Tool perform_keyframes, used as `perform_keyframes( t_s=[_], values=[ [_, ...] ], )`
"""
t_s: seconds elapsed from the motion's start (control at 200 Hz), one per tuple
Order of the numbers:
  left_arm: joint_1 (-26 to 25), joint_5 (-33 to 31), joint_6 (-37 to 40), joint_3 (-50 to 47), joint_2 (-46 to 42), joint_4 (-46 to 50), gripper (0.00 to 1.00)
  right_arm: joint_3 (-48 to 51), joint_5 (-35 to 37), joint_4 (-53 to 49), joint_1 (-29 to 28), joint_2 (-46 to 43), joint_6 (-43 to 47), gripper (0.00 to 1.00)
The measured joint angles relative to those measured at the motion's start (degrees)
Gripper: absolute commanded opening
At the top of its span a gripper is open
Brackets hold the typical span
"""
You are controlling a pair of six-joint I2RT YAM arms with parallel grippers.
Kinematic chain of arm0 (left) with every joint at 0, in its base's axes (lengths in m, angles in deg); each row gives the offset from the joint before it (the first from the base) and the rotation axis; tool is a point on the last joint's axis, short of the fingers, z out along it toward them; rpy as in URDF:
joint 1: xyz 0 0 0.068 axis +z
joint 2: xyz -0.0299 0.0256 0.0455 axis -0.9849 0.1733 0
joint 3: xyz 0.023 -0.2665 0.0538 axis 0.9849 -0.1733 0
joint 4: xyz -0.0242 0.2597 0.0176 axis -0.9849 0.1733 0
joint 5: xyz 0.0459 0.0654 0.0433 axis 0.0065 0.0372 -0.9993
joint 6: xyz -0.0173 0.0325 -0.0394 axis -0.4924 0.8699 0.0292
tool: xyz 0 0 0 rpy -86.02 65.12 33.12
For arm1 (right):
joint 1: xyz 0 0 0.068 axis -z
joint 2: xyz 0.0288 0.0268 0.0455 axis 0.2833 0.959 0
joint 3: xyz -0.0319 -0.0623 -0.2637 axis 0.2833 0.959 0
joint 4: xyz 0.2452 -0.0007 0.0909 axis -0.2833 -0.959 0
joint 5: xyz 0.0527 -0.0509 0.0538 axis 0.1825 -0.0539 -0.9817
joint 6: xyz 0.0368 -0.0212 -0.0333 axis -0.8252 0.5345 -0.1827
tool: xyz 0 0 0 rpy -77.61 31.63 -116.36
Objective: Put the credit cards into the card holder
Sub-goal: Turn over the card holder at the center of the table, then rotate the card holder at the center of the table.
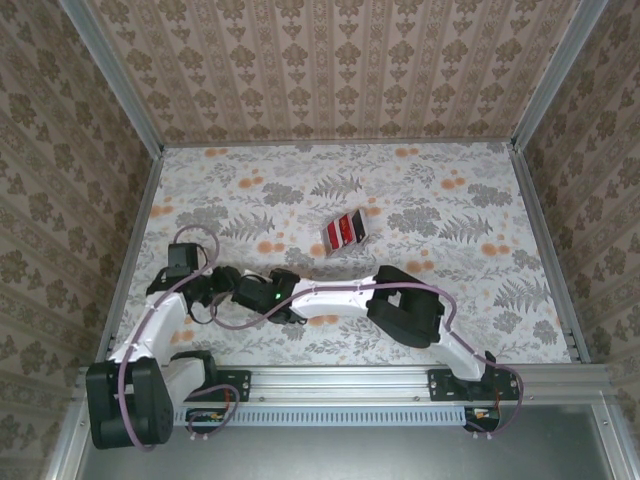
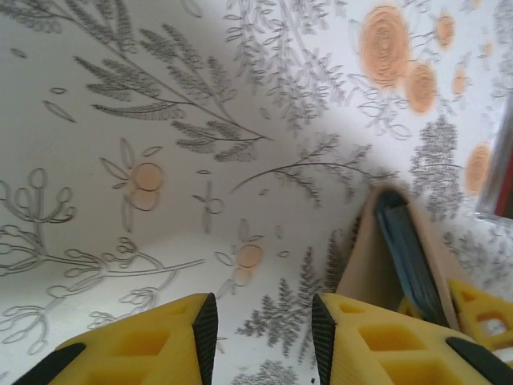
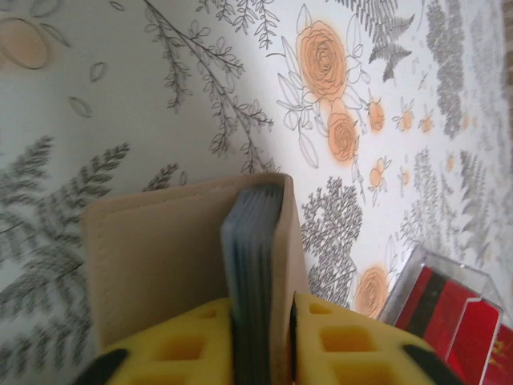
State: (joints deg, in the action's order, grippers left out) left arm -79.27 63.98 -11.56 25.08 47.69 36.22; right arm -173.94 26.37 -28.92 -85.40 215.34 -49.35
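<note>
Status: holder (image 3: pixel 180 257) gripped, cards (image 1: pixel 343 230) on table (image 1: pixel 450 200)
The right gripper (image 3: pixel 260 325) clamps the holder (tan, grey lining showing); the left gripper (image 2: pixel 264 329), narrowly parted and empty, sits beside it; cards lie nearby in a clear case (image 3: pixel 418 277).

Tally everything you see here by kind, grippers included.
Tan card holder: 1
Clear case holding red cards, too stacked to count: 1
Grippers: 2 (left gripper, right gripper)
Total: 4
</note>
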Motion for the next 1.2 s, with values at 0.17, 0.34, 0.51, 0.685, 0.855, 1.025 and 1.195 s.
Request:
perform_keyframes(
  t_s=[0.17, 0.34, 0.51, 0.685, 0.855, 1.025, 1.195],
  values=[
    [0.1, 1.2, 0.6, 1.0, 1.5, -0.1, 0.39, 2.7, -0.8, 2.9, 0.3, -1.0, 0.1, 0.63],
    [0.0, 3.0, 1.2, 4.5, 4.5, -0.7, 0.38, 6.9, -6.9, 2.3, 0.2, -8.1, -1.7, 0.63],
    [-1.8, 3.4, 1.7, 8.3, 7.9, -1.3, 0.37, 11.8, -14.9, 3.1, 0.2, -20.6, -5.8, 0.63],
    [-6.2, 3.3, 2.4, 15.2, 13.6, -1.6, 0.36, 22.1, -24.3, 6.7, 1.2, -33.6, -14.3, 0.53],
    [-11.1, 2.4, 4.2, 25.4, 21.5, -1.4, 0.35, 35.9, -33.1, 13.1, 7.9, -39.9, -27.2, 0.33],
    [-17.5, 2.1, 6.9, 38.2, 31.6, -0.2, 0.27, 43.5, -40.0, 17.2, 13.3, -40.2, -38.7, 0.24],
    [-22.5, 2.3, 9.0, 38.9, 36.0, 0.5, 0.22, 44.0, -44.8, 23.0, 11.7, -39.1, -45.7, 0.23]
  ],
)
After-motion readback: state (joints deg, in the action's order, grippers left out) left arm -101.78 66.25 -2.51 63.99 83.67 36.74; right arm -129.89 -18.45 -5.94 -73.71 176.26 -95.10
